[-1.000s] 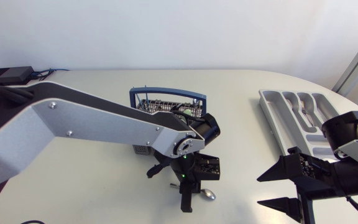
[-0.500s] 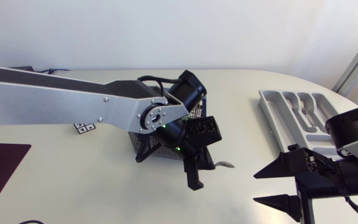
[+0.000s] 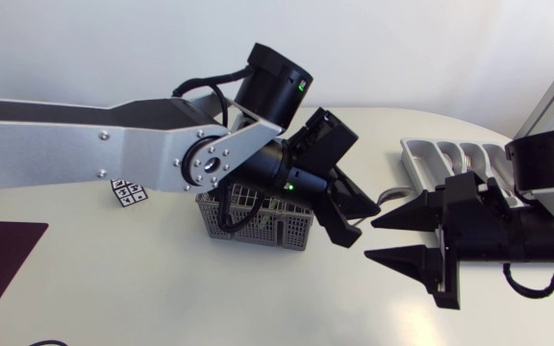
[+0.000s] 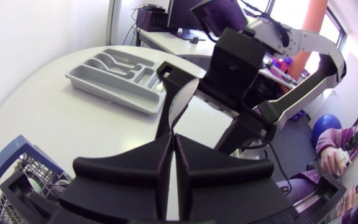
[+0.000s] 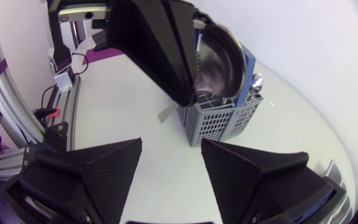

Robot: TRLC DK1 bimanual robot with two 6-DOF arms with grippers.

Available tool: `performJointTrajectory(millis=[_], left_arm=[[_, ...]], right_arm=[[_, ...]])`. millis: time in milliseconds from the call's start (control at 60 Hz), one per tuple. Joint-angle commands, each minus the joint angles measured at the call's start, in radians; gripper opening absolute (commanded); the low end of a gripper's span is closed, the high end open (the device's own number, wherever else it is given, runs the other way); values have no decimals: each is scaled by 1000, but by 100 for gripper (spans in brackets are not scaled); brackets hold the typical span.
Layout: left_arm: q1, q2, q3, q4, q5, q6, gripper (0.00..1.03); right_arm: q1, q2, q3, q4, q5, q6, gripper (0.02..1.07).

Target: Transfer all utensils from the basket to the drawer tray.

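Observation:
My left gripper point(image 3: 360, 227) is shut on a silver spoon point(image 3: 390, 197), held in the air to the right of the grey mesh basket point(image 3: 258, 219). In the left wrist view the spoon point(image 4: 179, 104) juts out from between the closed fingers point(image 4: 194, 162). My right gripper point(image 3: 404, 236) stands open just right of the spoon, its tips pointing at it. In the right wrist view its open fingers point(image 5: 114, 168) face the spoon point(image 5: 221, 62) and the basket point(image 5: 219, 121), where more utensils point(image 5: 254, 81) stand. The grey drawer tray point(image 3: 414, 157) lies at the right.
A fork point(image 3: 469, 160) lies in one tray compartment. The tray point(image 4: 114, 78) also shows beyond the spoon in the left wrist view. A small black-and-white marker tag point(image 3: 130, 192) lies on the table left of the basket.
My left arm has risen from the table in front of the basket and swung right with the spoon. My right gripper has moved up and left to meet it.

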Motion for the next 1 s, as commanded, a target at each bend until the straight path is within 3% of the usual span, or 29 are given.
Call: performJointTrajectory(millis=[0, 250, 467, 683, 733, 833, 983], left_arm=[[-3, -30, -21, 41, 52, -100, 3], [-3, -44, -47, 115, 93, -154, 3], [27, -75, -64, 164, 111, -203, 3], [56, -110, -90, 225, 121, -250, 3], [58, -113, -96, 239, 125, -261, 3], [56, -113, -100, 244, 133, -267, 3], [56, -113, -100, 245, 141, -272, 3]], right_arm=[[7, 39, 42, 45, -30, 111, 72], [-21, 79, 127, 68, -136, 179, 67], [4, 88, 142, 65, -180, 185, 34], [10, 85, 144, 62, -180, 194, 25], [10, 84, 145, 60, -195, 196, 17], [8, 85, 153, 54, -225, 199, 12], [5, 84, 156, 59, -229, 207, 12]])
